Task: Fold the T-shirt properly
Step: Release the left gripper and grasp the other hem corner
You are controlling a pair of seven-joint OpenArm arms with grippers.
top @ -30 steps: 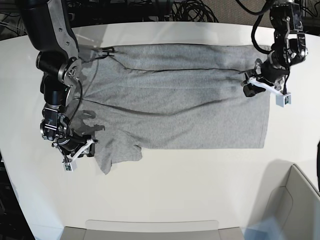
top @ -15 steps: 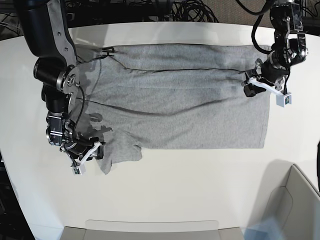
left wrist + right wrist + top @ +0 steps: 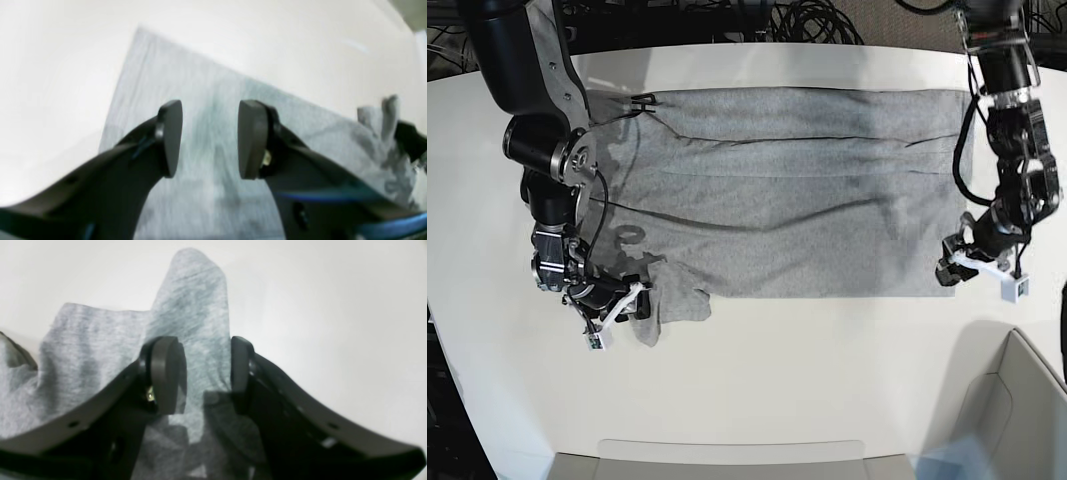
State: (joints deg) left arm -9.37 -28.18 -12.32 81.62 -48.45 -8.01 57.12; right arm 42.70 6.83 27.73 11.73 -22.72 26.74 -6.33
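The heather-grey T-shirt (image 3: pixel 777 200) lies spread flat on the white table, plain side up, no lettering in view. My right gripper (image 3: pixel 630 302) is at the shirt's lower-left sleeve (image 3: pixel 677 303). In the right wrist view it (image 3: pixel 203 373) is open, with the sleeve (image 3: pixel 193 300) running between the jaws. My left gripper (image 3: pixel 950 268) is at the shirt's lower-right corner. In the left wrist view it (image 3: pixel 210 140) is open well above the cloth (image 3: pixel 206 86), with nothing held.
A grey bin (image 3: pixel 1027 400) stands at the front right corner and a flat grey tray (image 3: pixel 727 455) at the front edge. Black cables (image 3: pixel 807 20) lie behind the table. White tabletop (image 3: pixel 827 360) shows in front of the shirt.
My left gripper has moved from the shirt's upper right edge down to its lower-right corner. My right gripper has moved right onto the sleeve, which has bunched slightly.
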